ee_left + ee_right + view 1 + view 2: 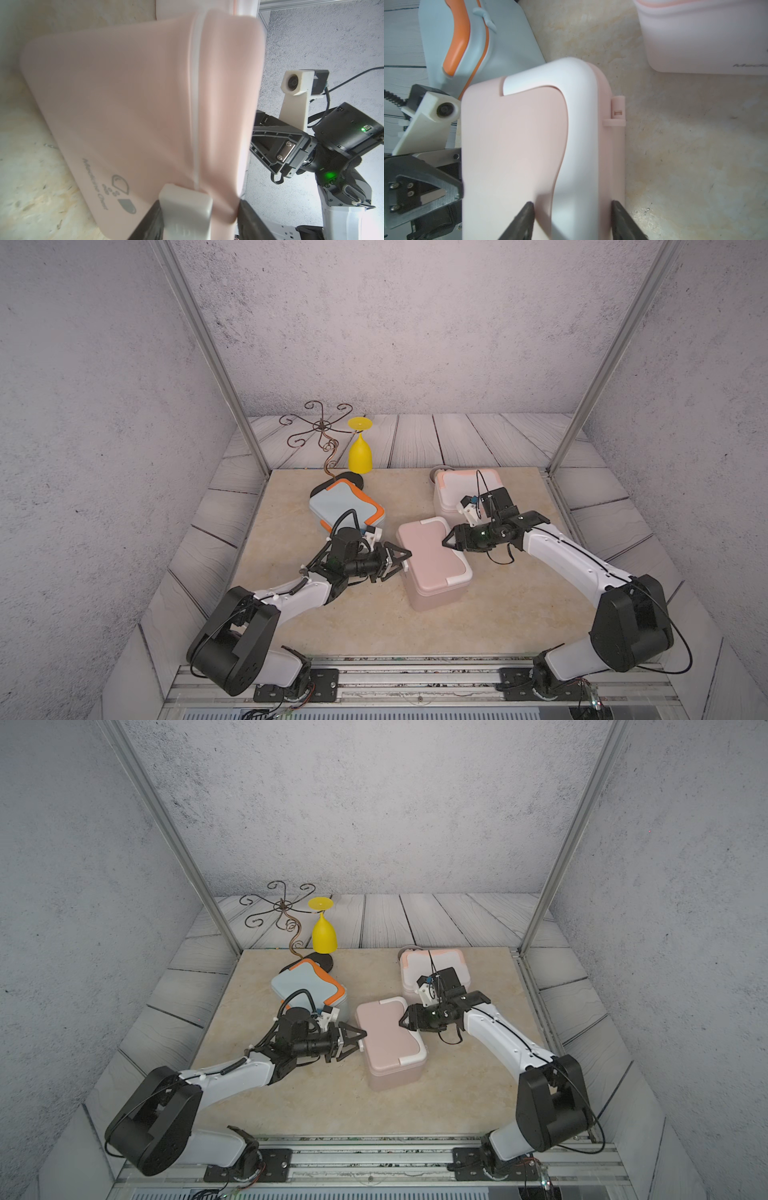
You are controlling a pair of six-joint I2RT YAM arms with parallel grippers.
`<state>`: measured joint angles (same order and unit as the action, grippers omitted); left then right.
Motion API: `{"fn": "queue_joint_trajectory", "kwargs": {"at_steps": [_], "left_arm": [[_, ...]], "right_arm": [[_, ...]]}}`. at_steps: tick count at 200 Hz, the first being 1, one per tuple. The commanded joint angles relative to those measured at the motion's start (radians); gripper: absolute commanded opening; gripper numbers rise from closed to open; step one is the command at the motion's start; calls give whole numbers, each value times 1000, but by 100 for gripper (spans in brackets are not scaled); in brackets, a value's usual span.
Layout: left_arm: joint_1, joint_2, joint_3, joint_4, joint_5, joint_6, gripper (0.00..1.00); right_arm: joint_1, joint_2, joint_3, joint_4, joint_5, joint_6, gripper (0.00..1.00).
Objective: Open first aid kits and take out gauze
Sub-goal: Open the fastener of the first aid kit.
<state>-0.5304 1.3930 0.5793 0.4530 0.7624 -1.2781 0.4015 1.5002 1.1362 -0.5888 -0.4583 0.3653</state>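
The pink first aid kit (432,560) (390,1036) lies lid-down-shut in the middle of the mat. My left gripper (405,561) (199,209) grips its left end, one finger beside the white latch (187,207) and the other on the lid. My right gripper (444,542) (572,204) clamps the lid's right white-trimmed edge (577,145), one finger on top and one on the back wall. The grey-blue kit (340,506) (512,41) sits closed at the back left. The white kit (457,485) (706,41) sits closed at the back right. No gauze is in view.
A wire stand (320,427) at the back left holds an upturned yellow goblet (360,452); its dark base (353,480) touches the grey-blue kit. A small grey bowl (439,469) peeks out behind the white kit. Metal frame posts (582,427) flank the mat.
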Motion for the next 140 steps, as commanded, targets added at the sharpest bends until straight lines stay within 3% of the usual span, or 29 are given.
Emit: {"fn": "queue_joint_trajectory", "kwargs": {"at_steps": [1,40,92,121,140], "left_arm": [[-34,-7,42,-136,-7,76,41],[-39,-3,62,-193,-13,93,41],[-42,-47,81,-318,-39,142,44],[-40,-75,81,-369,-55,155,48],[-40,-86,83,-383,-52,159,56]], "right_arm": [[62,88,-62,-186,137,-25,57],[102,101,-52,-217,213,-27,57],[114,117,-58,-217,224,-29,57],[114,122,-60,-212,223,-30,57],[115,125,-65,-207,218,-31,57]]}}
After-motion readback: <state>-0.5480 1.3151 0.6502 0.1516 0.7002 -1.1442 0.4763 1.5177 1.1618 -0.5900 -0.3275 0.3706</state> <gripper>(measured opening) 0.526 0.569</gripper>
